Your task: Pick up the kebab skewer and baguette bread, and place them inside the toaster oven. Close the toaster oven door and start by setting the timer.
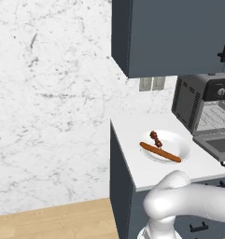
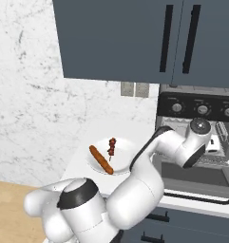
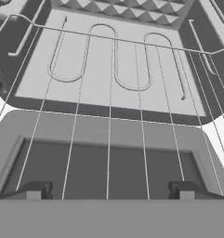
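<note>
The kebab skewer (image 1: 156, 138) (image 2: 111, 147) and the long orange-brown baguette bread (image 1: 160, 152) (image 2: 101, 159) lie side by side on a white plate (image 1: 178, 141) (image 2: 126, 151) on the counter. To their right stands the toaster oven (image 1: 186, 100) (image 2: 196, 107), its door (image 1: 221, 147) (image 2: 192, 178) folded down flat. My arm reaches across in front of the oven mouth. In the hand view my gripper (image 3: 108, 190) is open and holds nothing. It hovers over the lowered door (image 3: 108, 160) and faces the wire rack (image 3: 113, 60) inside.
Dark upper cabinets (image 1: 179, 32) (image 2: 135, 38) hang low over the oven. A wall outlet (image 1: 151, 84) sits behind the plate. The white counter (image 1: 128, 135) ends at its left edge just past the plate, with marble wall and wooden floor (image 1: 48, 224) beyond.
</note>
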